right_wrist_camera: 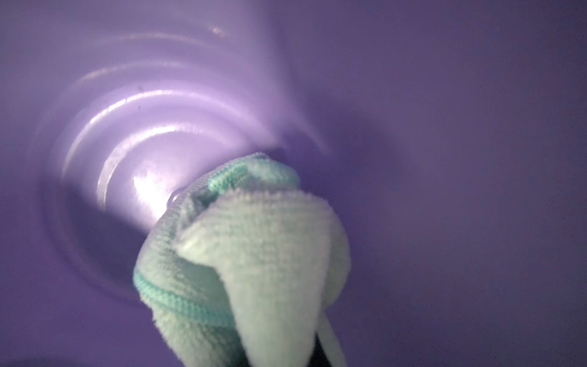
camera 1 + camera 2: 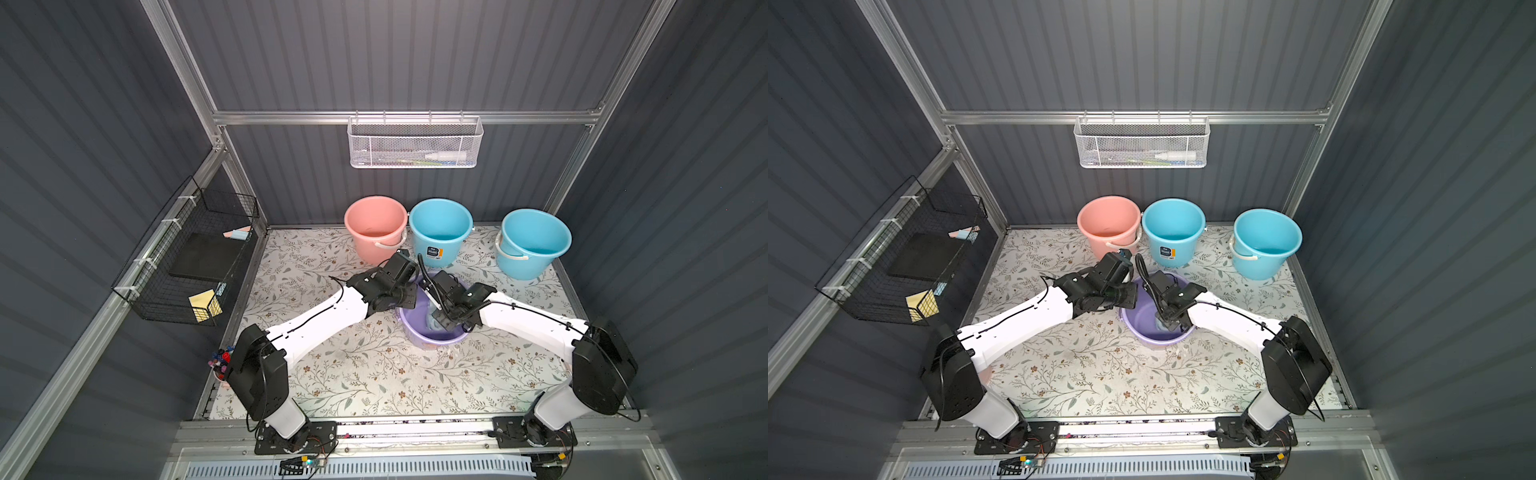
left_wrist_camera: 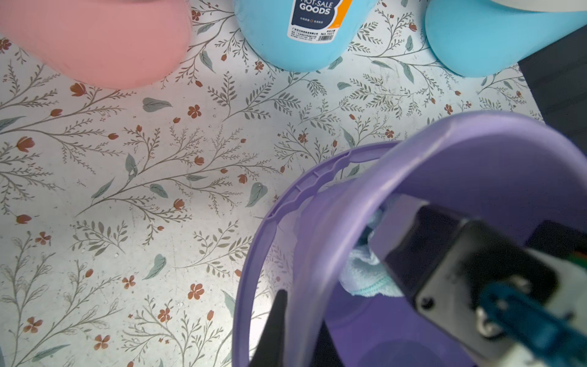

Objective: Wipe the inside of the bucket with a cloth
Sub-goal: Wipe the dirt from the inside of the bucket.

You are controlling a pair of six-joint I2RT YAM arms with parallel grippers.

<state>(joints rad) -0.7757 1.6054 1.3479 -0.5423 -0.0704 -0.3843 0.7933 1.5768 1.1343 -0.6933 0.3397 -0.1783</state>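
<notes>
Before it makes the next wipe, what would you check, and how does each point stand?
1. Cloth gripped: ok, the right gripper is shut on it.
2. Cloth inside the purple bucket: ok.
3. Cloth touching the bucket's bottom: ok, its tip seems to meet the floor's edge.
4. Bucket steadied: ok, the left gripper pinches its rim.
5. Left arm clear of the pink bucket: cannot tell, they overlap in both top views.
</notes>
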